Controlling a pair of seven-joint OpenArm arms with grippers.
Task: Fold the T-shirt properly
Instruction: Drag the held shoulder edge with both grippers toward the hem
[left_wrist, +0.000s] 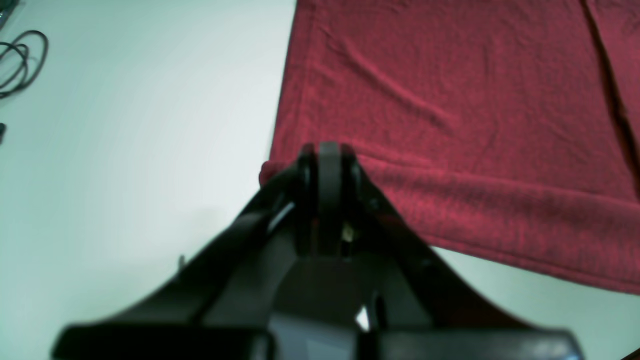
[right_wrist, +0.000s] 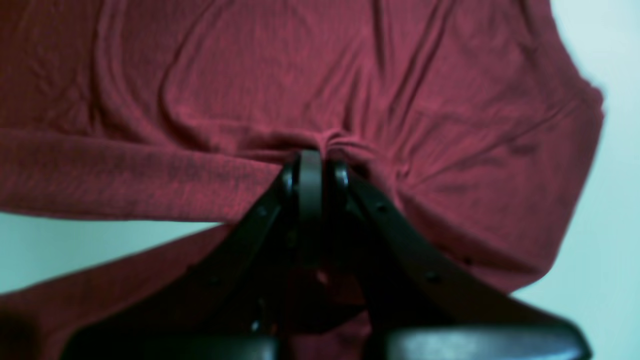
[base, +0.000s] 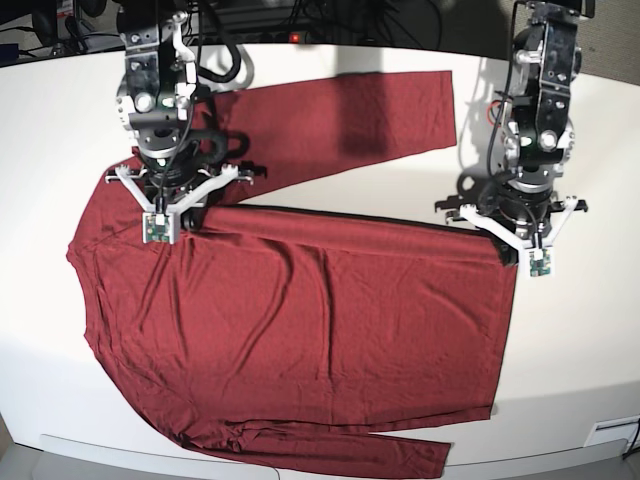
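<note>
The maroon T-shirt (base: 300, 320) lies spread flat on the white table (base: 580, 330), with one long sleeve (base: 380, 110) running toward the back and the other (base: 330, 450) along the front edge. My right gripper (base: 165, 210) is shut on bunched fabric near the shoulder, where that back sleeve meets the body; in the right wrist view its tips (right_wrist: 312, 162) pinch a puckered fold of the shirt (right_wrist: 250, 75). My left gripper (base: 512, 250) is shut on the hem corner; in the left wrist view its tips (left_wrist: 327, 155) hold the corner of the shirt (left_wrist: 450, 100).
Black cables and equipment (base: 300, 20) lie along the table's back edge. A loose cable loop (left_wrist: 20, 60) shows at the far left of the left wrist view. Bare table surrounds the shirt at right and far left. The table's front edge (base: 560, 445) is close to the lower sleeve.
</note>
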